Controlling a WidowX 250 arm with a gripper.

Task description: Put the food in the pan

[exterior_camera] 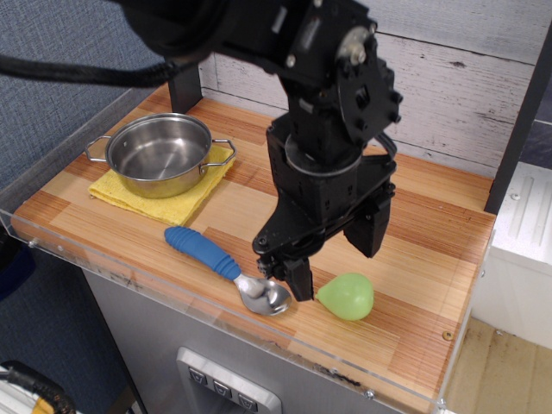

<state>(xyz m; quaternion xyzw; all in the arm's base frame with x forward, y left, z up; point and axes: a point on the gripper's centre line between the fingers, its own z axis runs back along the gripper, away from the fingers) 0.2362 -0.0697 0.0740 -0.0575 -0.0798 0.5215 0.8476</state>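
On the table (414, 259) the gripper (332, 259) hangs low over the front edge with its jaws spread wide and nothing held; one finger (297, 276) comes down between the spoon bowl and the fruit (347, 296), which lies just right of that fingertip on the wood, whether touching it I cannot tell. Back left, well apart from it, one pan (161, 153) sits on one yellow cloth (164, 200). There is one spoon (226, 269) and one fruit.
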